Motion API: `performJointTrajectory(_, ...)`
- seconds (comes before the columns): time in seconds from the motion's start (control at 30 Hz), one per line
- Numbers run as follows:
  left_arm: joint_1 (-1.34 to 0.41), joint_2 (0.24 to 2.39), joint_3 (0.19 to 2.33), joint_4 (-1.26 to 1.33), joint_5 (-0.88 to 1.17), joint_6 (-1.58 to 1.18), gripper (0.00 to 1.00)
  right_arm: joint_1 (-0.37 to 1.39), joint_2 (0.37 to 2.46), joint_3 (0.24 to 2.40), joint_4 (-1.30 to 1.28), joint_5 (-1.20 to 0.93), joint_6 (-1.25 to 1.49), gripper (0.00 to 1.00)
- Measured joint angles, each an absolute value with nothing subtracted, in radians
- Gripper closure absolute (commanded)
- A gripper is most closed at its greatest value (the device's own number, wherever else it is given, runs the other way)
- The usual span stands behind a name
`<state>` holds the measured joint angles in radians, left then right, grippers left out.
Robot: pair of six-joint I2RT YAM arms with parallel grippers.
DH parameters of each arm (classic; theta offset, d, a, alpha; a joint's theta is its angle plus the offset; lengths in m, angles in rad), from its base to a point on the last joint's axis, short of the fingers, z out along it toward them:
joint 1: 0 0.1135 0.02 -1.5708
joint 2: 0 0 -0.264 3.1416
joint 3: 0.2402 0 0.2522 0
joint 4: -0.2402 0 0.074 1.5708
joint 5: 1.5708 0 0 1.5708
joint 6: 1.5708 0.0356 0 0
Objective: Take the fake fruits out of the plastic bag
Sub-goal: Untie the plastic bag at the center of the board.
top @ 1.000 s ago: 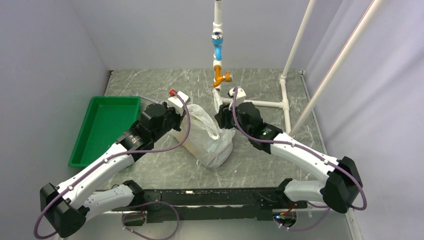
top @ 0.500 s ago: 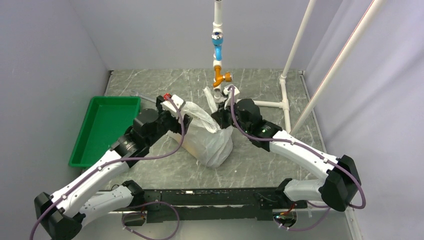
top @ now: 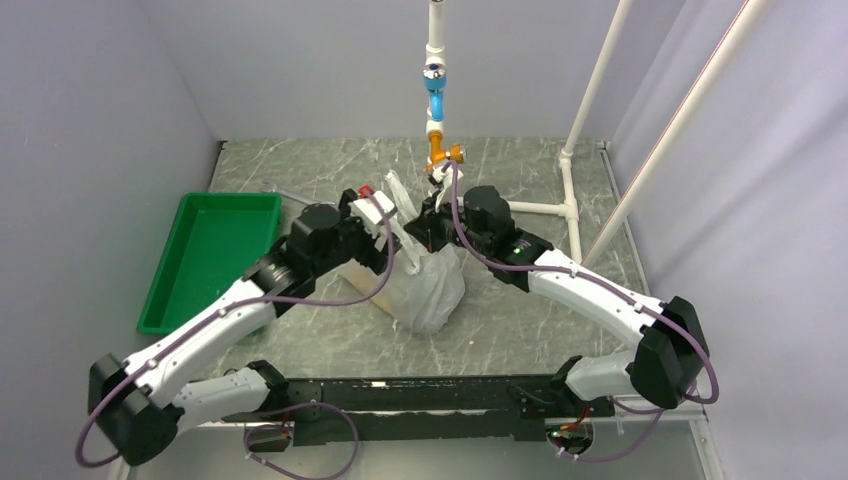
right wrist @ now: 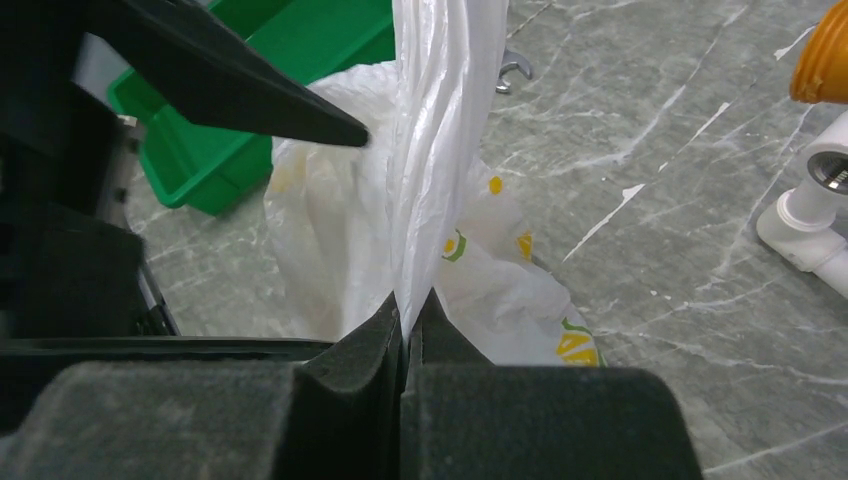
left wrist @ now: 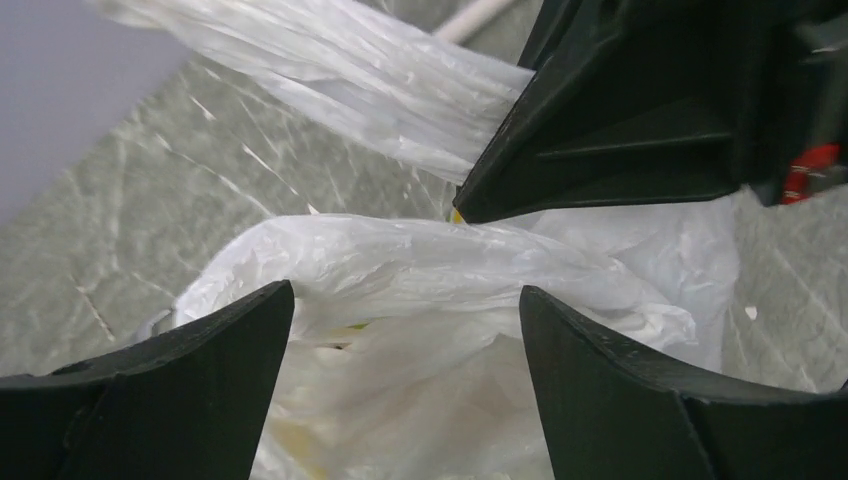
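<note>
Since a second ago the left gripper [left wrist: 405, 300] has let go and swung in over the bag's mouth, its jaws spread wide and holding nothing, while the right gripper [right wrist: 410, 300] has pinched one handle loop [right wrist: 430, 150] and drawn it up taut. The plastic bag [top: 425, 285] stands crumpled and translucent at the middle of the table [top: 300, 170], between the two arms, with yellow and green prints on its side. The fake fruits stay hidden inside. Bare marble lies in front and to the right. The green tray [top: 210, 250] sits apart on the left. A white pipe frame [top: 540, 208] and a hanging orange valve [top: 440, 155] crowd the space behind the grippers.
</note>
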<state>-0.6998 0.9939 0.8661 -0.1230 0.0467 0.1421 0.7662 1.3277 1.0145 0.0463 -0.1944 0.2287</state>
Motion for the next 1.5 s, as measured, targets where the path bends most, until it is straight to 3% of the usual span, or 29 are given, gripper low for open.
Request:
performJointTrajectory(0.13,-0.700,1.132,0.941,-0.211,0.059,0.149,0.26,0.766,1.326,1.016,0.045,-0.183,0.221,1.00)
performJointTrajectory(0.17,-0.700,1.156,0.951,-0.225,0.059,0.151,0.34,0.766,1.324,1.016,0.044,-0.178,0.218,1.00)
performJointTrajectory(0.27,-0.700,1.208,0.972,-0.263,0.065,0.155,0.75,0.766,1.305,1.013,0.039,-0.161,0.209,1.00)
performJointTrajectory(0.33,-0.700,1.237,0.990,-0.290,0.064,0.165,0.87,0.766,1.285,1.006,0.039,-0.157,0.207,1.00)
performJointTrajectory(0.37,-0.700,1.245,0.997,-0.299,0.061,0.165,0.99,0.766,1.277,1.003,0.038,-0.154,0.206,1.00)
performJointTrajectory(0.53,-0.700,1.219,0.994,-0.302,0.016,0.160,1.00,0.766,1.254,0.980,0.039,-0.112,0.201,1.00)
performJointTrajectory(0.93,-0.589,0.899,0.859,-0.143,-0.148,0.030,1.00,0.683,1.272,0.945,0.041,0.009,0.250,1.00)
performJointTrajectory(1.33,-0.407,0.866,0.807,-0.044,0.032,-0.136,1.00,0.617,1.288,1.118,0.028,0.020,0.235,1.00)
performJointTrajectory(1.5,-0.400,0.815,0.789,-0.021,0.048,-0.159,1.00,0.628,1.144,1.025,0.072,-0.066,0.187,1.00)
